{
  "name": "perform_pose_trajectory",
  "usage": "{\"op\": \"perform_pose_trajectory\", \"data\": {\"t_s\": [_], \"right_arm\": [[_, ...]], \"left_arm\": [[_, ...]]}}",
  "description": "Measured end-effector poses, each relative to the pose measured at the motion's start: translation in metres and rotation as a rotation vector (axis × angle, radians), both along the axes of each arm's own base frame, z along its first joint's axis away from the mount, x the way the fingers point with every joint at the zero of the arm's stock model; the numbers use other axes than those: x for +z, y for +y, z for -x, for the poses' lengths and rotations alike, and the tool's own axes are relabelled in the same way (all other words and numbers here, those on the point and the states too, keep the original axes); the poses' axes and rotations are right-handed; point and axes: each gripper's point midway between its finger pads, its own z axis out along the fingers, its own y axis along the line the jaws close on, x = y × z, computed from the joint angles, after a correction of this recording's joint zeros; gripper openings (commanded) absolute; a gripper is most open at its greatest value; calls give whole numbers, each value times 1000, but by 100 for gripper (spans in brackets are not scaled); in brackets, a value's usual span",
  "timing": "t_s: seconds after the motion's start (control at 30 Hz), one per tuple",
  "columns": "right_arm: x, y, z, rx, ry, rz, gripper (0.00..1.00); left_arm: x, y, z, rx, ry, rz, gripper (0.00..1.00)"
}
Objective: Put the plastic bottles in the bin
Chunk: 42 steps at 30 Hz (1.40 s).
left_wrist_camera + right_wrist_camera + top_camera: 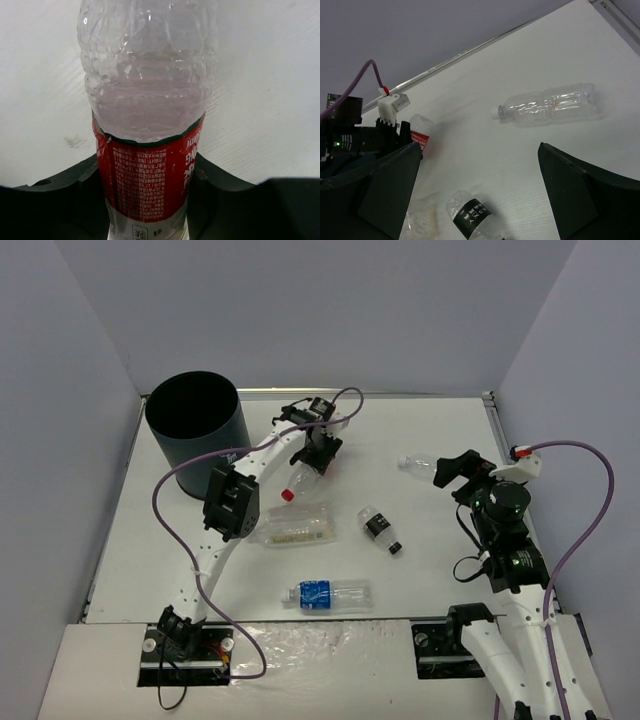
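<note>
Clamping down on the red-label bottle (300,480), the left tool (312,462) has its dark fingers (75,190) pressed against both sides of the red label, so that grip is clenched. The wrist view looks straight along the bottle: crinkled clear body up top, label wedged between the fingers below. From above, its red cap (287,495) points toward the near left. Whether the bottle rests on the desk (430,570) or hangs just above it, I cannot tell. It sits toward the far edge, a little left of centre, and the bin (190,460) stands upright just to its left in the far left corner, mouth open to the camera, small white logo on its wall.

Out from there, four more bottles lie on their sides. The wide ribbed bottle (292,525) lies just nearer than the held one, close to the left arm's elbow. The black-label bottle (379,528) is mid-desk, angled, cap toward the near right. The blue-label bottle (330,594) lies along the near edge between the two arm bases. The plain clear bottle (420,466) is over on the right side.

Over there, the right tool (455,472) sits just beside that plain bottle, jaws spread wide and released, gripping nothing; its wrist view shows the bottle beyond the fingers, apart from them. A purple cable (165,500) loops off the left arm.
</note>
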Motion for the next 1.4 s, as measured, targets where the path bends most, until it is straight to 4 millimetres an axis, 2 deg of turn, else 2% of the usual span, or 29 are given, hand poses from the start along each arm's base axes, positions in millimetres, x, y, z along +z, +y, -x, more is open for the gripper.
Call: {"op": "perform_pose_trajectory", "data": {"t_s": [0.1, 0.2, 0.3, 0.37, 0.47, 0.57, 0.6, 0.7, 0.77, 0.87, 0.93, 1.0, 1.07, 1.17, 1.23, 1.27, 1.33, 1.4], "right_arm": [[-6, 5, 1, 29, 11, -5, 100], [-11, 7, 2, 42, 23, -4, 100], [-14, 9, 1, 50, 32, -5, 100], [-16, 10, 0, 55, 41, -5, 100], [-20, 11, -2, 63, 56, 0, 100], [-24, 12, -3, 73, 68, 9, 100], [-26, 13, -3, 77, 72, 13, 100], [-27, 14, -3, 88, 78, 25, 100], [-27, 13, -3, 90, 77, 31, 100], [-30, 13, -4, 93, 86, 43, 100], [-34, 13, -6, 94, 101, 48, 100], [-38, 13, -8, 94, 116, 52, 100], [-45, 13, -10, 96, 142, 58, 100], [-56, 14, -13, 105, 181, 71, 100], [-60, 15, -14, 112, 193, 75, 100], [-60, 15, -14, 114, 194, 77, 100], [-61, 15, -14, 116, 196, 82, 100], [-63, 15, -15, 119, 201, 89, 100]], "left_arm": [[40, -2, -17, 21, -99, 19, 20], [99, 3, -28, 54, -228, 44, 21], [181, 21, -26, 120, -398, 80, 21], [251, 41, -15, 179, -543, 136, 21], [363, 84, 12, 291, -805, 269, 21], [454, 154, 46, 460, -1073, 397, 24], [475, 177, 55, 516, -1149, 430, 25], [516, 237, 70, 659, -1320, 484, 25], [538, 260, 72, 719, -1405, 509, 25], [549, 272, 57, 751, -1460, 529, 26], [547, 274, 40, 748, -1470, 530, 30], [517, 270, 7, 743, -1411, 490, 38], [477, 271, -20, 753, -1345, 440, 53], [404, 277, -50, 782, -1217, 349, 57], [367, 282, -64, 797, -1146, 301, 57], [354, 285, -70, 805, -1122, 284, 57], [335, 291, -79, 822, -1086, 260, 64], [323, 297, -84, 841, -1062, 248, 81]]}}
